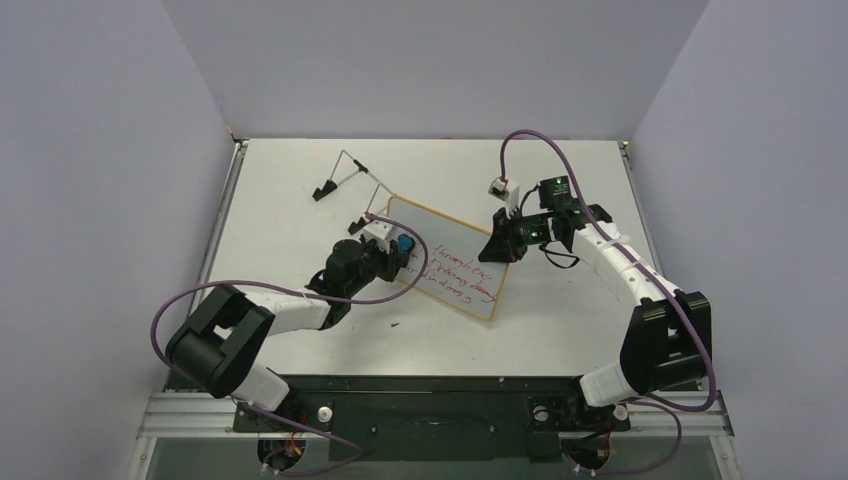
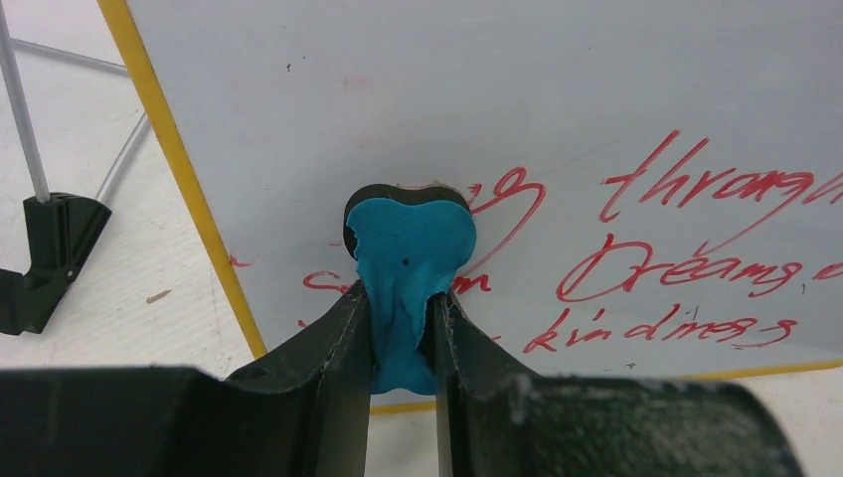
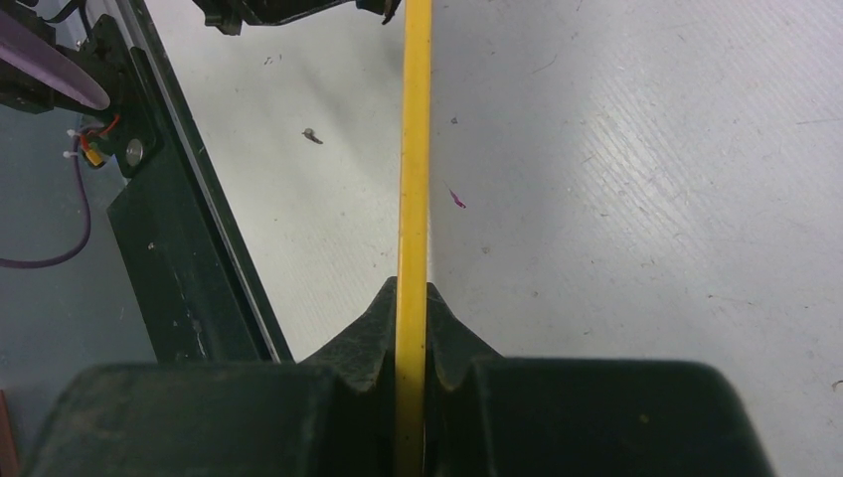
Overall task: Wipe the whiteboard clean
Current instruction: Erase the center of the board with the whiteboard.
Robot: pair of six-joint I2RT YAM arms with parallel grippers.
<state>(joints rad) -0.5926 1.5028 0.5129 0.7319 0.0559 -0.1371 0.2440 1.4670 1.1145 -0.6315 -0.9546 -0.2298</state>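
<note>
The black fingers [image 2: 343, 338] of the left gripper [image 2: 403, 308] are standing only a little apart and are squeezing a small soft blue eraser block with a black backing [image 2: 410, 258], which is bulging out above the fingertips. The eraser is lying against the face of the small flat rectangular white whiteboard with a thin orange-yellow rim [image 2: 497, 99], at the left end of the red handwriting, and it is looking as if it is touching the surface there. To the right of the eraser the red words "through", "Dreams" and "kindness" are showing in three lines, while the board above them is carrying only faint pinkish traces. The fingers [image 3: 363, 333] of the right gripper [image 3: 413, 298] are nearly closed and are pinching the rim of the whiteboard [image 3: 415, 149], which is running straight up between them as a thin yellow line, with the white table [image 3: 646, 149] showing on both sides. From above, the whiteboard [image 1: 450, 265] is sitting about in the middle of the table [image 1: 290, 200], turned at an angle to its edges, with the left gripper [image 1: 395, 250] at its left side and the right gripper [image 1: 500, 245] at its right side; how steeply it is tilting I cannot tell. A thin wire stand with black feet [image 1: 350, 175] is reaching up to the left edge of the board, toward the far left corner of the table.
</note>
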